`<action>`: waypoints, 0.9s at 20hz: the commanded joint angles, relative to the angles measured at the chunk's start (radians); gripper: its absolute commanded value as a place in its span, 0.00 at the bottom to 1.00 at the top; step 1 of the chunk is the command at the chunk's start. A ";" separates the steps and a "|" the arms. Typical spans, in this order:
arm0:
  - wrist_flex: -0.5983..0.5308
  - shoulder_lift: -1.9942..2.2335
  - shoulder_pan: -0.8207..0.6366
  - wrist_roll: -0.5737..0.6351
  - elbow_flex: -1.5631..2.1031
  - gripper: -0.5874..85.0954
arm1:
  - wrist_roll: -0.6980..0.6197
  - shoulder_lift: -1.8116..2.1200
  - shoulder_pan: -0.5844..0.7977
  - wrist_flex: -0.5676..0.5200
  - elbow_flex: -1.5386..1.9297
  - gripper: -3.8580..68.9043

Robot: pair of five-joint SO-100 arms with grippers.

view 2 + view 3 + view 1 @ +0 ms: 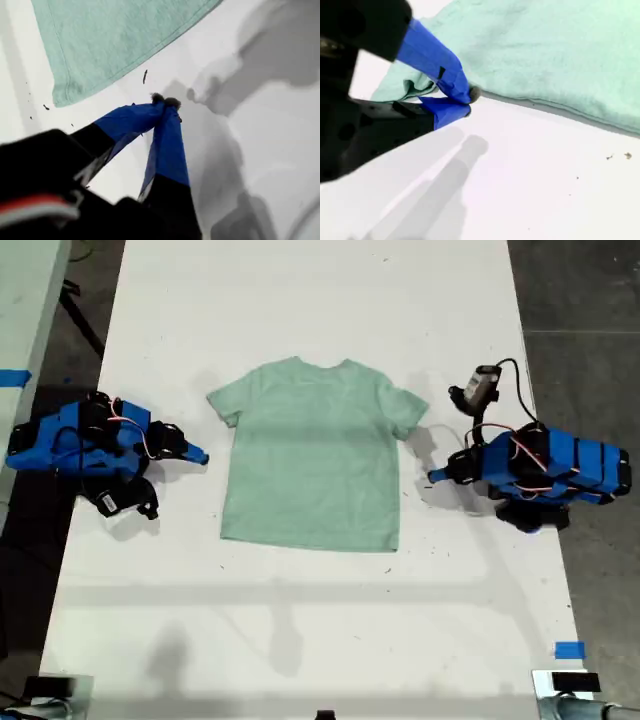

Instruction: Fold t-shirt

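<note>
The t-shirt [312, 455] lies flat and unfolded mid-table [300, 640], between the two arms. My first gripper [165, 101] and my second gripper [468, 100] are both closed and empty, resting just beside the shirt's edges, probably ready to start the fold.

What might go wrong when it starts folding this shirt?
Both hands are closed: my first hand and my second hand sit beside the t-shirt, holding nothing. Pushing in closed would likely bunch the cloth. The shirt also lies flat on the smooth table, so a pinch may catch only one layer or slide it askew.
</note>
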 commanded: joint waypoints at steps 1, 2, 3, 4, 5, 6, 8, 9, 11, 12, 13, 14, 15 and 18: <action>-0.012 0.005 0.011 -0.021 -0.011 0.01 | 0.002 0.006 0.003 -0.006 -0.015 0.07; -0.009 0.005 0.011 -0.026 -0.011 0.01 | 0.002 0.006 0.003 -0.006 -0.015 0.07; -0.006 0.005 0.009 -0.032 -0.011 0.01 | 0.002 0.006 0.003 -0.006 -0.015 0.07; -0.006 0.005 0.009 -0.034 -0.011 0.01 | 0.002 0.006 0.003 -0.006 -0.015 0.07; -0.006 0.005 0.011 -0.034 -0.011 0.01 | 0.002 0.006 0.003 -0.006 -0.015 0.07; -0.006 0.005 0.012 -0.034 -0.011 0.01 | 0.002 0.006 0.003 -0.006 -0.015 0.07; -0.006 0.005 0.014 -0.034 -0.012 0.01 | 0.002 0.006 0.003 -0.006 -0.015 0.07; -0.006 0.005 0.014 -0.034 -0.015 0.01 | 0.002 0.006 0.003 -0.006 -0.015 0.07; -0.003 0.005 0.021 -0.071 -0.018 0.01 | 0.002 0.006 0.003 -0.006 -0.015 0.07; -0.005 0.005 0.037 -0.115 -0.020 0.01 | 0.028 0.006 0.005 -0.006 -0.015 0.07; -0.015 0.005 0.060 -0.166 -0.018 0.01 | 0.132 0.006 0.012 -0.006 -0.015 0.07; -0.026 0.005 0.083 -0.227 -0.018 0.01 | 0.322 0.006 0.009 -0.006 -0.015 0.07; -0.037 0.005 0.107 -0.290 -0.020 0.01 | 0.474 0.006 0.003 -0.006 -0.015 0.07; -0.144 0.005 0.169 -0.347 -0.026 0.01 | 0.548 0.006 0.028 -0.006 -0.015 0.08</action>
